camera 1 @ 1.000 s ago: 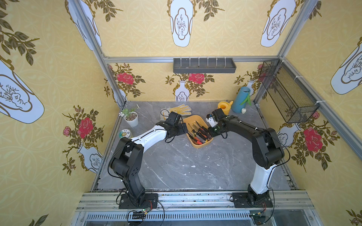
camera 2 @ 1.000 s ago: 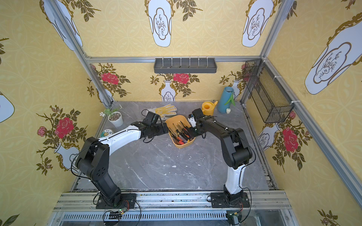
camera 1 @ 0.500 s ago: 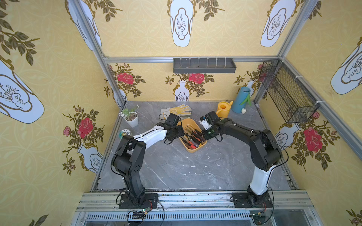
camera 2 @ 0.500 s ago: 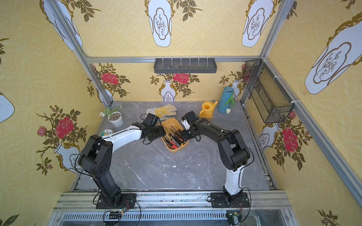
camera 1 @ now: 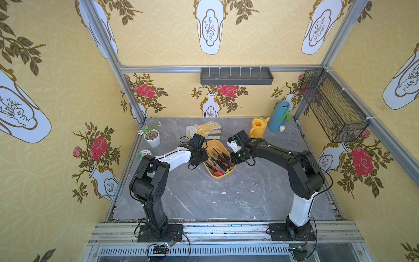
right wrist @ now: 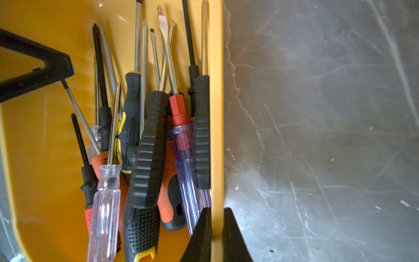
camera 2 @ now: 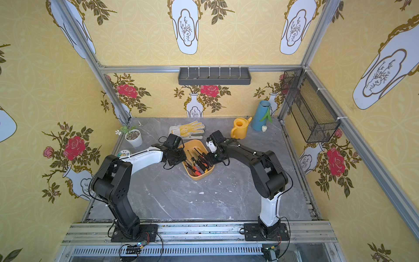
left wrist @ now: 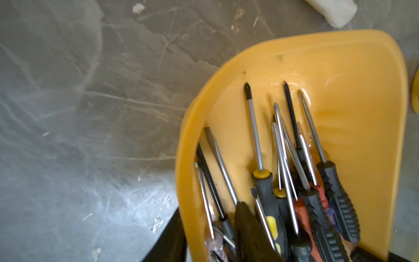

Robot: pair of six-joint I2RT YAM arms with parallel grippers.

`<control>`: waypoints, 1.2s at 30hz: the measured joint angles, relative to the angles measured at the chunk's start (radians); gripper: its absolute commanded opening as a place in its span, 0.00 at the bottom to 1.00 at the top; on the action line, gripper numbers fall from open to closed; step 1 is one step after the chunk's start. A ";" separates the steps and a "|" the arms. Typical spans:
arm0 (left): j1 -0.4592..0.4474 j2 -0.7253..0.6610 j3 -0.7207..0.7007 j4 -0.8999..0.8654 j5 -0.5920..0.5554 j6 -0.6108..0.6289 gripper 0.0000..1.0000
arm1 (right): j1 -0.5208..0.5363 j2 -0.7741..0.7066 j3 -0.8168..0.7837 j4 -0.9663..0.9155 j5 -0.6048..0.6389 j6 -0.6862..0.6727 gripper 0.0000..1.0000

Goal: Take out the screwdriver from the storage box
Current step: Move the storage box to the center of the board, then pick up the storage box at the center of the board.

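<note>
Screwdrivers (camera 1: 218, 162) lie heaped in the box (camera 1: 223, 177), handles toward its near end, mid-table (camera 1: 204, 199) between both arms. A glove (camera 1: 205, 130) lies just behind it; a can (camera 1: 258, 129) and a plant (camera 1: 152, 137) stand farther off. The right gripper (right wrist: 216, 209) is clamped on the box's wall, one finger inside. The left gripper (left wrist: 209, 208) straddles the opposite wall, its inner finger over the shafts; whether it grips, I cannot tell. Both top views hide the fingertips under the wrists.
</note>
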 measured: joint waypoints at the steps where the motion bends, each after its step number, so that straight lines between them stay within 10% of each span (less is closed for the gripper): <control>1: 0.000 0.002 0.000 0.000 -0.005 0.000 0.27 | 0.001 0.000 0.005 0.000 -0.003 0.000 0.25; 10: 0.002 0.029 0.021 -0.017 -0.020 -0.002 0.00 | 0.002 -0.010 0.076 -0.002 -0.019 -0.002 0.42; 36: 0.008 0.043 0.053 -0.055 -0.021 0.040 0.00 | 0.175 0.074 0.192 -0.143 -0.010 -0.056 0.41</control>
